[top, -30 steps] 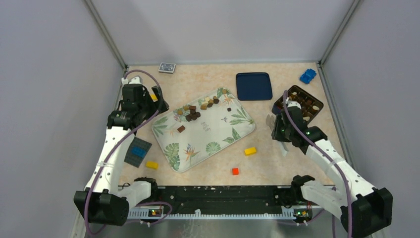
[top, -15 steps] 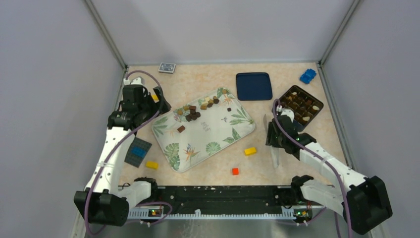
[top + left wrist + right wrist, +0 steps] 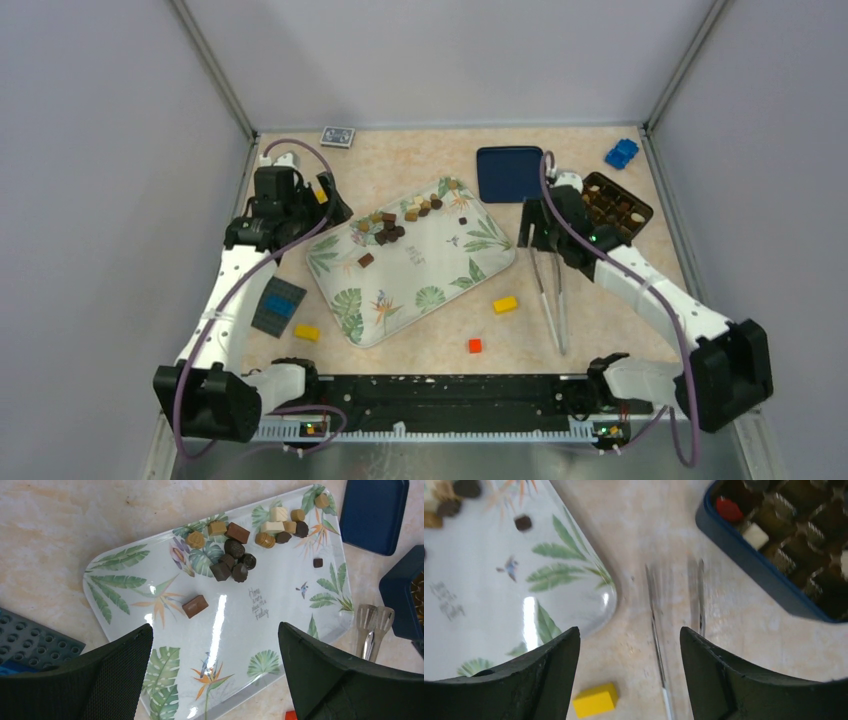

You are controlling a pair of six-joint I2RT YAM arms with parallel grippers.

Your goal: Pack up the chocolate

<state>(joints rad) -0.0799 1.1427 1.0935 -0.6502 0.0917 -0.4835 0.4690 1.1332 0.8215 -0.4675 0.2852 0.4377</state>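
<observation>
The chocolate [image 3: 403,214] lies as several small dark brown, light brown and cream pieces on the far part of the leaf-print tray [image 3: 440,275]; it shows clearly in the left wrist view [image 3: 237,545]. The dark blue chocolate box [image 3: 617,204], partly filled, sits at the right and also shows in the right wrist view [image 3: 784,535]. Metal tongs [image 3: 548,292] lie on the table between tray and box. My right gripper [image 3: 537,222] is open and empty above the tongs' head [image 3: 674,600]. My left gripper [image 3: 330,206] is open and empty over the tray's left end [image 3: 150,570].
The blue box lid [image 3: 512,173] lies behind the tray. Loose toy bricks: yellow [image 3: 505,304], red [image 3: 474,345], yellow [image 3: 306,332], blue [image 3: 622,153]. A grey baseplate [image 3: 277,305] lies at the left and a card deck [image 3: 338,136] at the back wall.
My right gripper has moved away from me, from in front of the box to beside the lid. The tongs now lie stretched out on the table. The left arm has shifted slightly.
</observation>
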